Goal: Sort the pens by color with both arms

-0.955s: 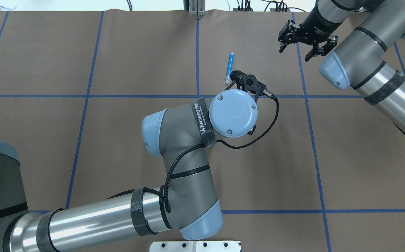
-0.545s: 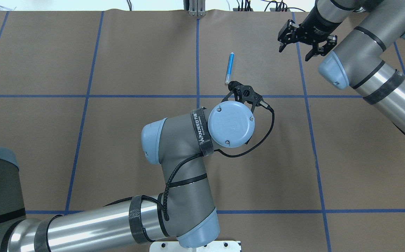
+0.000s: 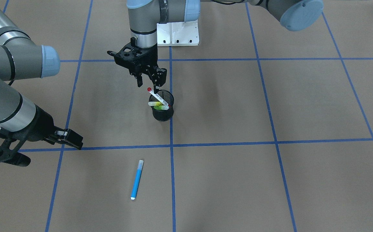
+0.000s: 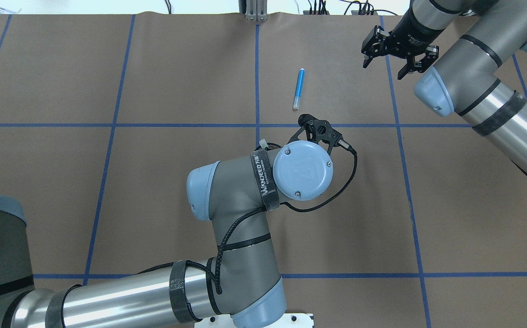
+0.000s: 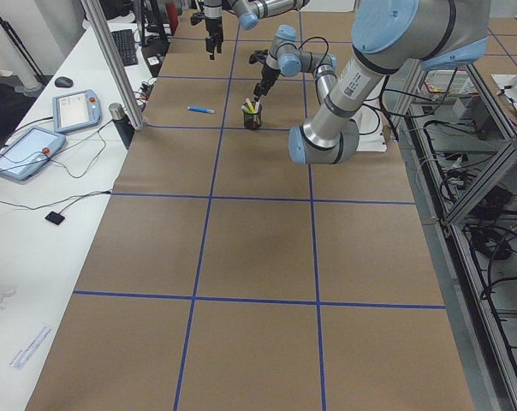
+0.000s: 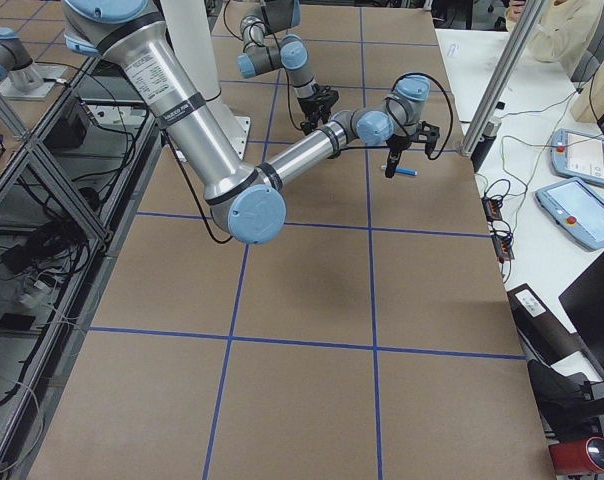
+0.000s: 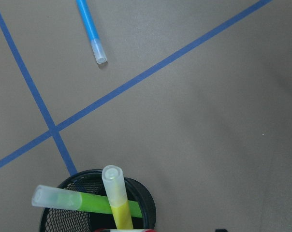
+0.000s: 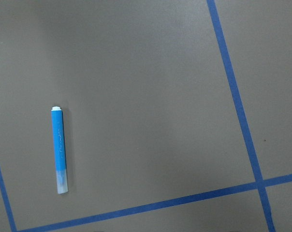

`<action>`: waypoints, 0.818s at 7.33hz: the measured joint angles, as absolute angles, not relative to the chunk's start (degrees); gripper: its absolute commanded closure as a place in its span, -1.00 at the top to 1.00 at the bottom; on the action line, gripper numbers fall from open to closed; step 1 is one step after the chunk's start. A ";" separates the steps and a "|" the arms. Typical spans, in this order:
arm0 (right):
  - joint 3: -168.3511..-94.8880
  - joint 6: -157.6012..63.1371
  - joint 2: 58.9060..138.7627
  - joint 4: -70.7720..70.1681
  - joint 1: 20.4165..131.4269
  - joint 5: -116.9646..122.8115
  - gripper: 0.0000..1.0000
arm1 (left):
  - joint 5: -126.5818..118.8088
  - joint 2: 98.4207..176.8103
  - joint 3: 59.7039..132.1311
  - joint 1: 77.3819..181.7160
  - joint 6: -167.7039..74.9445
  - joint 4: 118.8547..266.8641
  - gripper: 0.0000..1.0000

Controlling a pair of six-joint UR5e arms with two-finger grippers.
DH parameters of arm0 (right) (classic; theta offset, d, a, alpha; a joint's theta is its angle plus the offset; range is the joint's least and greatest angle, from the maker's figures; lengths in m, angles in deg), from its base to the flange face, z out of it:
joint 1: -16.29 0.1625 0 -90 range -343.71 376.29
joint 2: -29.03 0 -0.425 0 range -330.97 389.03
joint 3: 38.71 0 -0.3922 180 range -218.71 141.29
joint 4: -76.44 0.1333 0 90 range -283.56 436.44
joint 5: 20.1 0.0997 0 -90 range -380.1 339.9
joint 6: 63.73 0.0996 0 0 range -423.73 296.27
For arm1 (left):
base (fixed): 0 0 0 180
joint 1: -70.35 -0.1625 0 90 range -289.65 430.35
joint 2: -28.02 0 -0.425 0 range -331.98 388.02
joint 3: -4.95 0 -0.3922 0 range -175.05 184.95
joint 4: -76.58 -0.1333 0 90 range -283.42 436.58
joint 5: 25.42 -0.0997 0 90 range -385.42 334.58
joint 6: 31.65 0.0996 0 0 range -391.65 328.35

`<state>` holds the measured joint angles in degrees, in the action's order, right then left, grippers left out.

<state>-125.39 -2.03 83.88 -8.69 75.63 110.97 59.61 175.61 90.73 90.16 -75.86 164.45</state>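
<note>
Gripper on left arm (image 3: 147, 86) points straight down over a black mesh cup (image 3: 163, 112), jaws apart either side of the red-capped white pen (image 3: 157, 96) leaning inside; contact is unclear. Lime green pen (image 7: 88, 202) and yellow pen (image 7: 116, 198) share the cup. Right gripper (image 4: 384, 66) hovers wide open, empty, far right. Blue pen (image 4: 299, 89) lies on the bench (image 4: 108, 182) beyond the cup.
</note>
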 measured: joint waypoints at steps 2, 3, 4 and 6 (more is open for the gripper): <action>-125.43 -2.04 83.95 -8.72 75.68 110.97 0.85 | 59.46 175.54 90.66 90.13 -75.82 164.32 0.22; -125.42 -2.04 83.95 -8.72 75.70 110.95 0.86 | 59.11 175.58 90.65 90.14 -75.82 164.14 0.22; -125.39 -2.03 83.95 -8.72 75.70 110.95 0.87 | 58.71 175.68 90.65 90.17 -75.79 164.02 0.21; -125.38 -2.03 83.96 -8.67 75.70 110.95 0.88 | 58.03 175.96 90.64 90.21 -75.77 163.55 0.19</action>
<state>-125.38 -2.03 83.96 -8.67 75.70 110.95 58.03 175.96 90.64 90.21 -75.77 163.55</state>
